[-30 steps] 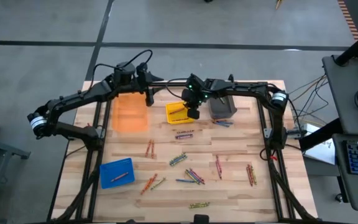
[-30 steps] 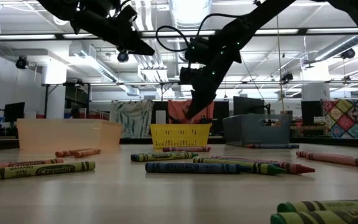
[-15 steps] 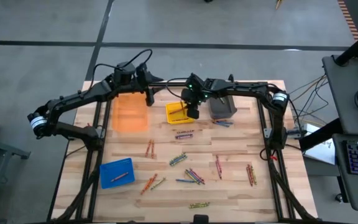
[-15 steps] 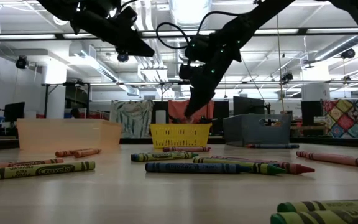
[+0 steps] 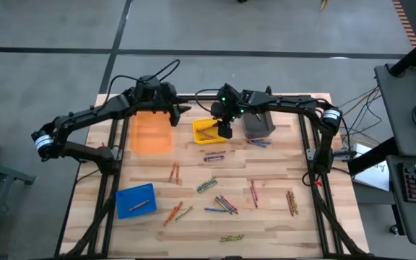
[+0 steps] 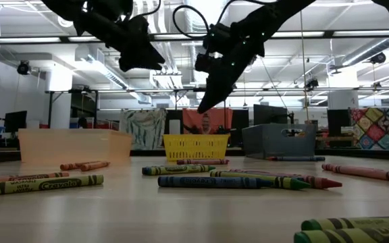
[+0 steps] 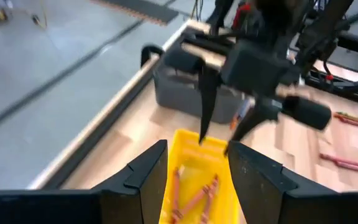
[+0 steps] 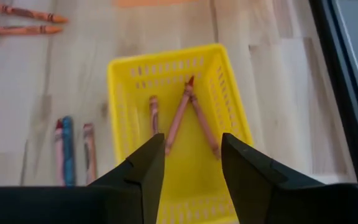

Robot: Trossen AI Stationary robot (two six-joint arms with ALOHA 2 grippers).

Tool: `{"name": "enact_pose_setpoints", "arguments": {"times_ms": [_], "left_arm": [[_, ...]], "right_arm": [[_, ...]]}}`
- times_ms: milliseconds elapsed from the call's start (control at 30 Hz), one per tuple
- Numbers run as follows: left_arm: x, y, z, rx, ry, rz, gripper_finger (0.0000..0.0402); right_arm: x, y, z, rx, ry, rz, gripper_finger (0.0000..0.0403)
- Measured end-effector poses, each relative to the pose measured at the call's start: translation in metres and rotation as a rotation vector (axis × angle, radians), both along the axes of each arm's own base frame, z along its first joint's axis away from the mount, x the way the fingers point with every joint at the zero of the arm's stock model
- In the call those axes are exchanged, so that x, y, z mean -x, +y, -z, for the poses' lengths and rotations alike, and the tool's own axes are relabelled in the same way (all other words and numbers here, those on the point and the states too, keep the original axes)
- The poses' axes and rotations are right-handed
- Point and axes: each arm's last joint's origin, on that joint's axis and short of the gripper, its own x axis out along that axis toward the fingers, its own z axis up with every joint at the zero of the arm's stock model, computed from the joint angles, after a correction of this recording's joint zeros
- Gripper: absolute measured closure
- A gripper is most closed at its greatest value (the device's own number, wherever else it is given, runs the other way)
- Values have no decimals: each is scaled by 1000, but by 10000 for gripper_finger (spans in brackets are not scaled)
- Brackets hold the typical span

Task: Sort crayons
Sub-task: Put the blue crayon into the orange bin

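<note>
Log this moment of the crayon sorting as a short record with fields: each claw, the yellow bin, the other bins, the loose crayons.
right claw: open, empty, above the yellow bin
left claw: open, empty, raised near the orange bin, facing the right arm
yellow bin: three red crayons inside
other bins: grey bin beside the yellow one; blue bin holds one orange crayon
loose crayons: scattered in small groups over the table

Pale wooden planks make up the tabletop (image 5: 280, 184). Along its far edge stand a translucent orange bin (image 5: 151, 132), a bright yellow slotted basket (image 5: 202, 135) holding red-brown crayons (image 8: 180, 118), and a dark grey bin (image 5: 259, 128). A blue bin (image 5: 136, 200) sits near the front left corner. Loose crayons (image 5: 224, 205) show red, orange, blue and green wrappers.
</note>
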Motion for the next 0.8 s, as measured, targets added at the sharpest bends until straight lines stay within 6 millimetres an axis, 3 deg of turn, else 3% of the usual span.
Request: {"name": "enact_pose_setpoints", "arguments": {"times_ms": [333,567,800], "left_arm": [[-5,-26,12,188,106,25,249],[-9,-48,18,326,167,29,249],[-14,-82,25,441,263,70,249]], "right_arm": [[22,12,-24,-25,18,14,262],[36,25,-18,-29,-18,20,268],[48,32,-12,-20,-74,36,275]]}}
